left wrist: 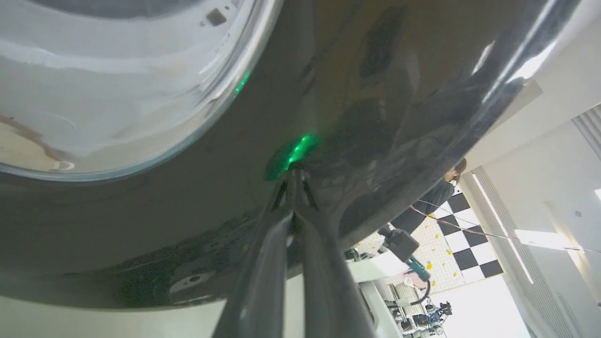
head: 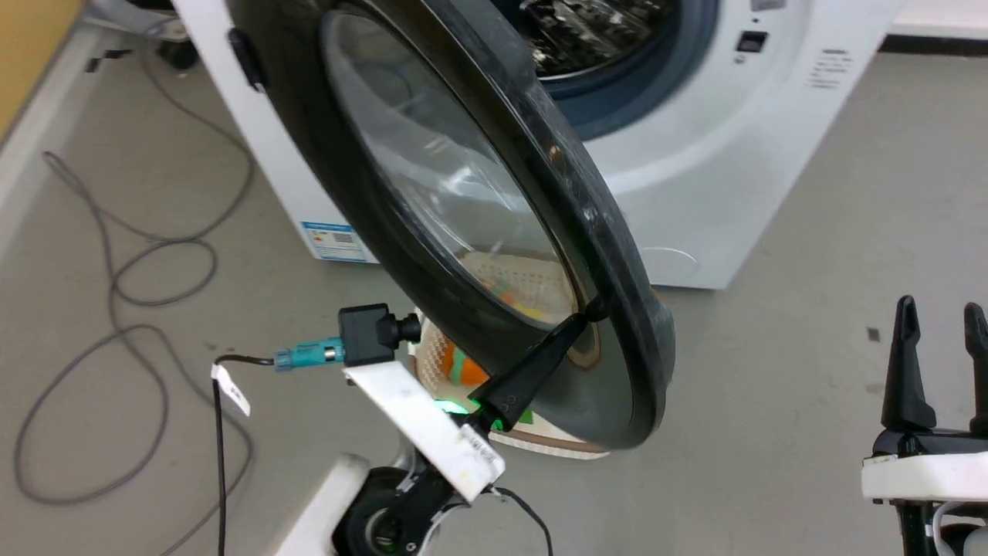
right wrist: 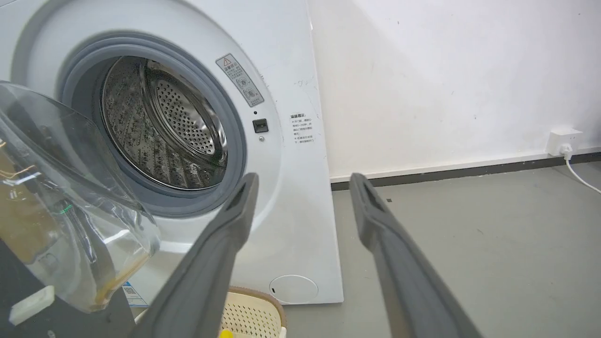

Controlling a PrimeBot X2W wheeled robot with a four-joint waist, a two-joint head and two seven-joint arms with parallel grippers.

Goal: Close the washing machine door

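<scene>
In the head view, the washing machine door (head: 448, 177) hangs open, sweeping from the upper left down to the lower centre, its glass bowl facing the camera. Behind it at the top sits the drum mouth (head: 610, 38). The left gripper (head: 590, 313) reaches up from the lower centre, its fingers pinched together on nothing, tips against the door's black rim near its lower end. A pale basket (head: 440, 355) lies on the floor under the door. The right gripper (head: 942, 324) stands at the lower right, well apart from the door.

In the left wrist view, the two fingers (left wrist: 263, 263) meet at a point touching the glossy rim of the door (left wrist: 375, 94), beside a green glint.

In the right wrist view, the right gripper (right wrist: 303, 188) is spread wide and empty, the drum mouth (right wrist: 164, 126) at the upper left, the door (right wrist: 61, 197) at the left edge and the basket (right wrist: 253, 314) at the bottom.

The push looks begun. It probably goes best with the tips following the door's arc toward the drum mouth, since the slick rim could let them skid, and pressing until the latch catches.
</scene>
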